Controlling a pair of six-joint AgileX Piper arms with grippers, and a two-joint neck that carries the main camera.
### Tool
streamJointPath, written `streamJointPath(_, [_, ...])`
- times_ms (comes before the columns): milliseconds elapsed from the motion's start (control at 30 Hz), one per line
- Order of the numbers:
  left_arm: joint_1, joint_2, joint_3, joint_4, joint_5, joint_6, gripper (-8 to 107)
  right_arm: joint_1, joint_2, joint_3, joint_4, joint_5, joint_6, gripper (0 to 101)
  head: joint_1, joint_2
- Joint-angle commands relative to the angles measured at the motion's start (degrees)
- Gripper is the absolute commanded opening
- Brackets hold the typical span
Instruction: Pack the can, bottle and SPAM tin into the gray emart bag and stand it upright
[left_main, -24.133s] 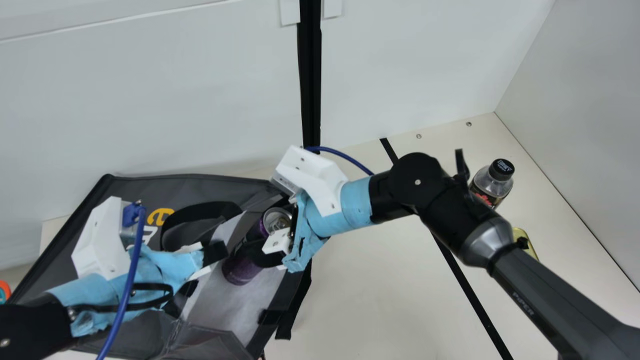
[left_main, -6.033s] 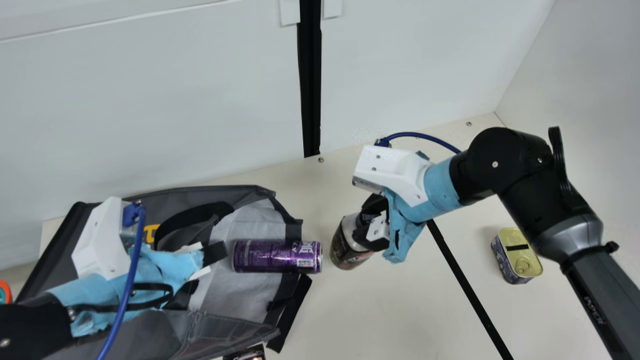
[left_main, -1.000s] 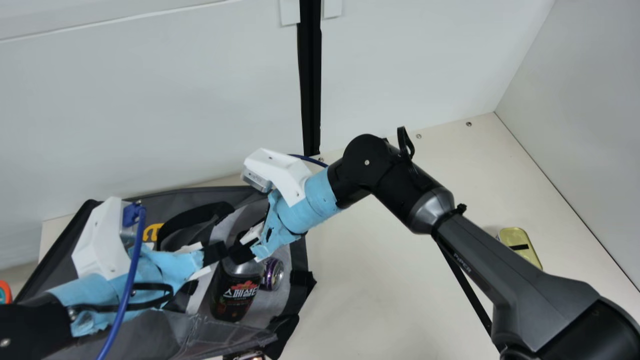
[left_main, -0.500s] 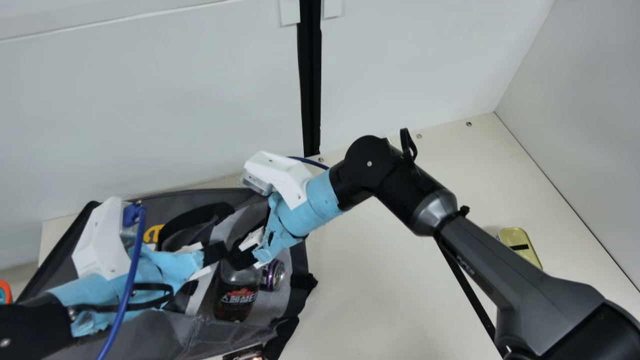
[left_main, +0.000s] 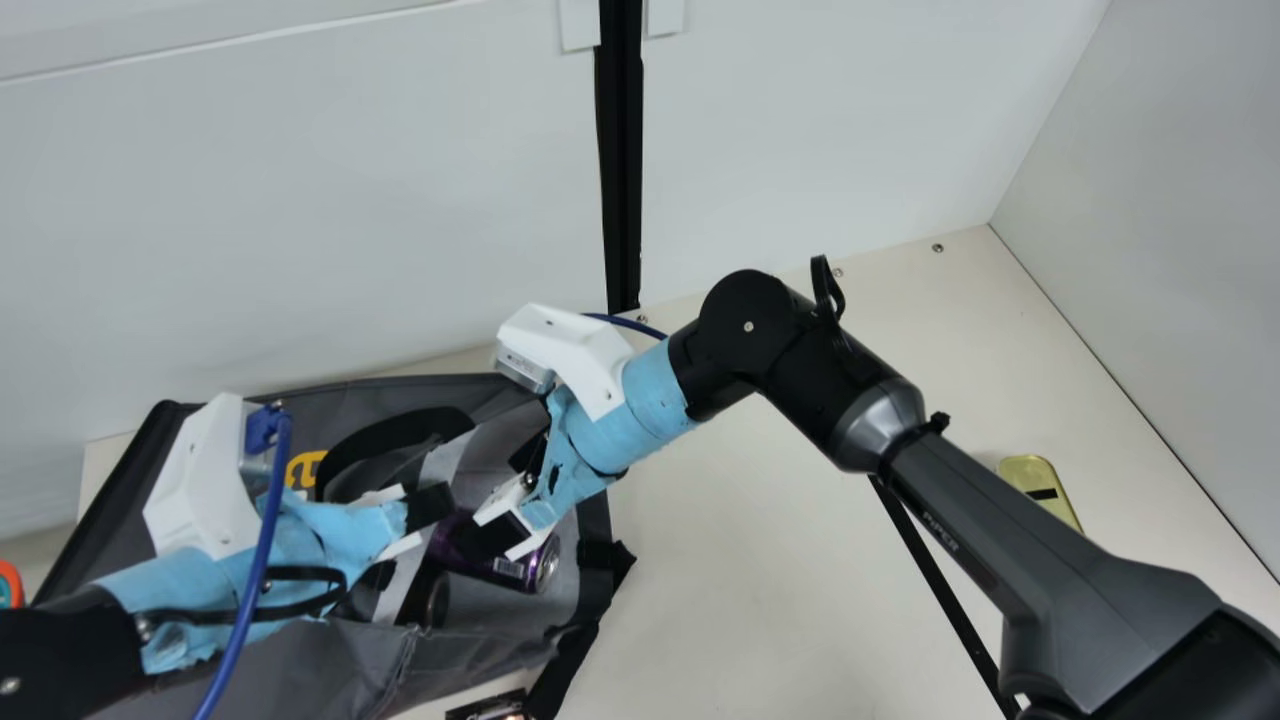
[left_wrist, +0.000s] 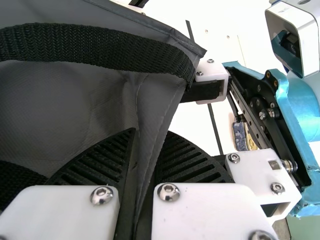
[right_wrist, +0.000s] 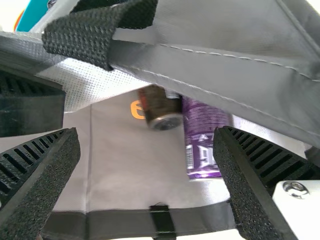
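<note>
1. Can (left_main: 498, 560): on its side inside the bag (left_main: 290, 670), under R claw (left_main: 492, 532) and just beside it. In R wrist view I see it btwn the spread fingers, deeper in the bag.
2. Bottle (right_wrist: 159, 104): inside the bag next to the can. Ref. R claw: on the L claw's side. I can't confirm whether bottle and can touch.
3. Bag: lying down on the table (left_main: 760, 600), mouth toward the R side, lettering partly visible. Black handle (left_main: 400, 428) arches up just beyond L claw (left_main: 430, 505).
4. R claw: released, fingers wide apart, pos. at the bag mouth, tilted down into it.
5. L claw: clenched on the bag. L wrist view, claw (left_wrist: 145, 135): a seamed fold of gray fabric runs btwn the two ribbed fingers. The claws are near each other, L claw on the L side of R claw.
6. Tin (left_main: 1040, 480): outside the bag, on the table, well apart from R claw on its R side. Gold lid faces up w/ black strip; R arm (left_main: 960, 500) hides part of it in main view.
7. Periph.: black line (left_main: 945, 600) on the table, btwn R claw and the tin. Orange ring (left_main: 10, 583) at far L, well apart from L claw. Small dark item (left_main: 490, 708) on my side of both claws, cut by the frame edge; ID n/a.
</note>
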Motion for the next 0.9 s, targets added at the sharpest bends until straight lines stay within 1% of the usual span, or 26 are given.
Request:
streamJointPath(0, [0.0, 0.0, 0.0, 0.0, 0.0, 0.0, -8, -0.12, -0.3, 0.07, 0.07, 0.22, -0.15, 95, -1.39, -0.05])
streamJointPath(500, [0.0, 0.0, 0.0, 0.0, 0.0, 0.0, -8, -2.87, -4.07, 1.12, -0.83, 2.63, -2.08, 95, -1.39, -0.05])
streamJointPath(867, [0.0, 0.0, 0.0, 0.0, 0.0, 0.0, -8, -5.57, -7.82, 1.43, -1.79, 4.06, -2.11, 95, -1.39, -0.05])
